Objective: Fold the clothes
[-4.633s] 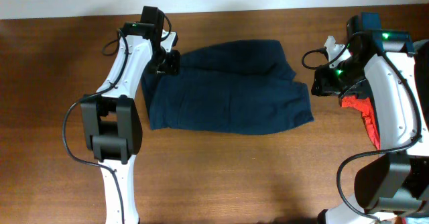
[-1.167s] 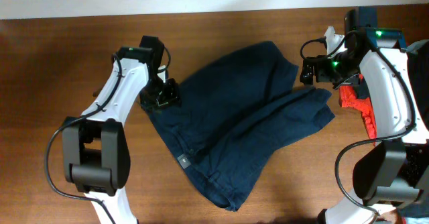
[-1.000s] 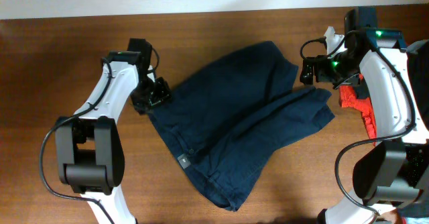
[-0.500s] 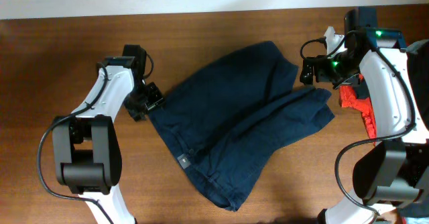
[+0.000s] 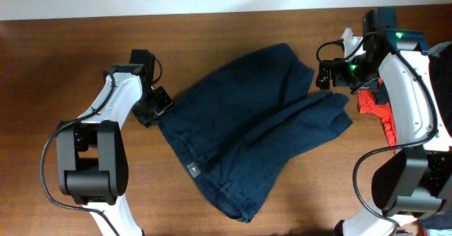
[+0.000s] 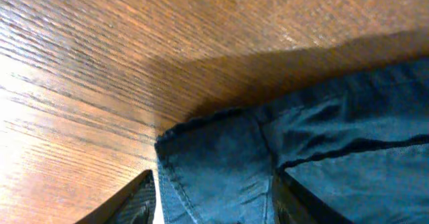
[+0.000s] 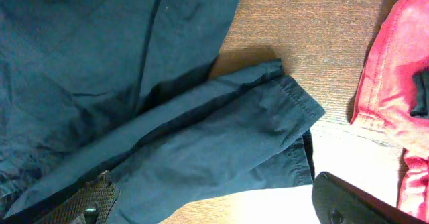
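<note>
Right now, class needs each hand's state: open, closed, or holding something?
Left hand: open, astride a corner of the shorts, not gripping.
Right hand: open, holding nothing.

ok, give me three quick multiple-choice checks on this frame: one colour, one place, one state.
1. What colour are the shorts?
A) grey
B) dark navy
C) orange

2. Where is the red garment?
A) far right, beside the right arm
B) far left
C) on top of the shorts

3. How do the right gripper's jaws stand?
A) shut on the shorts
B) shut on the red garment
C) wide apart, holding nothing

Key:
1 B, they look navy in all three views.
2 A, the overhead view shows it against the right arm's white link.
3 C, the right wrist view shows them far apart over a leg hem.
</note>
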Robot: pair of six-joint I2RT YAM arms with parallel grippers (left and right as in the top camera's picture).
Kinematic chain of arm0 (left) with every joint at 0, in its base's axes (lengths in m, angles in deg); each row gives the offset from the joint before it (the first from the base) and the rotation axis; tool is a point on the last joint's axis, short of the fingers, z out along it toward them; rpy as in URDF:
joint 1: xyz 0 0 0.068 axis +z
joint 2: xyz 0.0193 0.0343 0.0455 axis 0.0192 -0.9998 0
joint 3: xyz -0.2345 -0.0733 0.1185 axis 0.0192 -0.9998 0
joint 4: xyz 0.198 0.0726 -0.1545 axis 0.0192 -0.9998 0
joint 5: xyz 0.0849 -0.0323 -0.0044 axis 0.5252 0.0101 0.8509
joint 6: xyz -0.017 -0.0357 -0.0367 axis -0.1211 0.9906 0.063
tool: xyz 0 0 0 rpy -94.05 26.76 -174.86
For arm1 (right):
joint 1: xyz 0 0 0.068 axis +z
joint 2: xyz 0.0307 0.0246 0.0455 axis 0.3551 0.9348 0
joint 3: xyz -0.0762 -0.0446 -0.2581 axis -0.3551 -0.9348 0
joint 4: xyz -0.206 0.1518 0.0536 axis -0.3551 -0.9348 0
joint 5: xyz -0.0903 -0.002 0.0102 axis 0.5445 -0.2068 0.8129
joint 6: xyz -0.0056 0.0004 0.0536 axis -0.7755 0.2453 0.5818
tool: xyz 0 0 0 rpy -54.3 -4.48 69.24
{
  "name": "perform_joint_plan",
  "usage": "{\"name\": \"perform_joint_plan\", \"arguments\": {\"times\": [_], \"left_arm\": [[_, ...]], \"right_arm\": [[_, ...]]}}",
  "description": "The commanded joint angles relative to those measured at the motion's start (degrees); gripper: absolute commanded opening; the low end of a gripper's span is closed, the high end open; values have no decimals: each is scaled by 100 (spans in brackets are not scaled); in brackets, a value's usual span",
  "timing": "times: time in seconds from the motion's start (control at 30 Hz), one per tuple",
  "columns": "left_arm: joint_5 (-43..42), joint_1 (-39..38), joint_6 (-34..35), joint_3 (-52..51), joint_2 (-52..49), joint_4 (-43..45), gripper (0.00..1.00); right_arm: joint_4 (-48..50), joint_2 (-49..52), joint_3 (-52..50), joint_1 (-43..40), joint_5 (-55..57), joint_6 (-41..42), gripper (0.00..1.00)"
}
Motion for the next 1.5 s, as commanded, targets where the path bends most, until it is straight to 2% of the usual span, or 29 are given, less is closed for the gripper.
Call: {"name": "perform_joint_plan", "arguments": {"times": [0.0,0.17,0.27,0.53,0.6,0.63,0.7,0.77,0.83,0.97,1.13,1.17,1.4,1.47], "left_arm": [[44,13,85,-223,87,96,49],[46,13,79,-273,90,170,35],[66,15,74,-267,96,254,19],[452,15,7,-59,522,256,12],[688,15,4,-9,710,291,0],[684,15,-63,-9,756,332,1],[546,13,-789,-9,866,610,0],[326,13,-1215,-9,881,800,0],[341,15,-1362,-9,881,970,1],[345,15,-2096,-9,881,1801,1],[973,15,-2341,-9,874,2968,0],[1106,15,-2590,-9,870,3357,0],[1134,151,-3589,-9,680,4835,0],[1130,262,-3598,-9,518,5254,0]], "right_arm": [[-15,20,-22,-26,33,37,99],[-15,20,-22,-26,33,37,99],[-15,20,-22,-26,33,37,99],[-15,20,-22,-26,33,37,99],[-15,20,-22,-26,33,37,99],[-15,20,-22,-26,33,37,99],[-15,20,-22,-26,33,37,99],[-15,20,-22,-26,33,37,99],[-15,20,-22,-26,33,37,99],[-15,20,-22,-26,33,37,99],[-15,20,-22,-26,33,37,99],[-15,20,-22,-26,33,37,99],[-15,20,-22,-26,33,37,99],[-15,20,-22,-26,33,37,98]]}}
